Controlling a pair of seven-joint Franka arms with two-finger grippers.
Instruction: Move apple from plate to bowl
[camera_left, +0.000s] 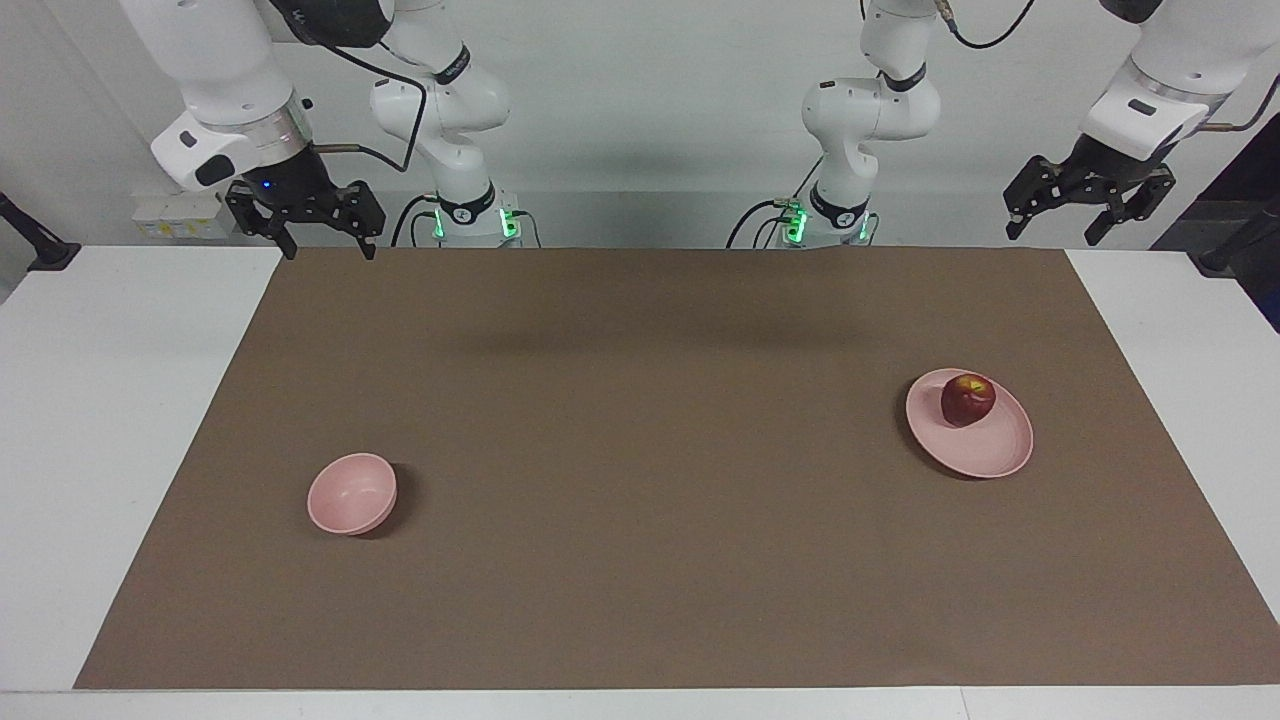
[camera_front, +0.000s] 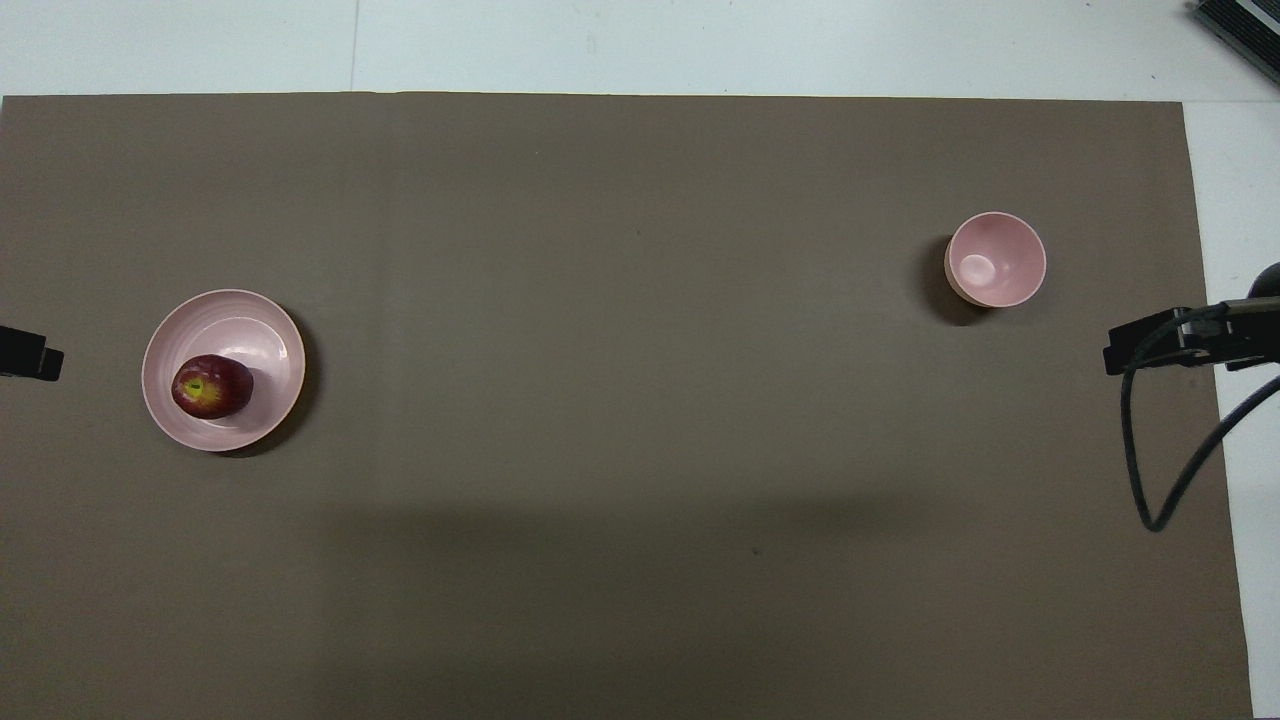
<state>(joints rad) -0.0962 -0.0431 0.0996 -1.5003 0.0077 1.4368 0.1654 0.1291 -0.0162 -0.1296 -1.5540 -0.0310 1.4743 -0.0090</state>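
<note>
The apple (camera_left: 967, 399) sits on the plate (camera_left: 985, 451), toward the left arm's end of the table. The bowl (camera_left: 350, 494) stands well apart from it, toward the right arm's end. The left gripper (camera_left: 1088, 205) and right gripper (camera_left: 305, 225) both wait up high, fingers apart, holding nothing

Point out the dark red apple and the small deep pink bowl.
Dark red apple (camera_left: 967, 400), facing view, middle of its side.
Small deep pink bowl (camera_left: 349, 491), facing view, inner wall.
</note>
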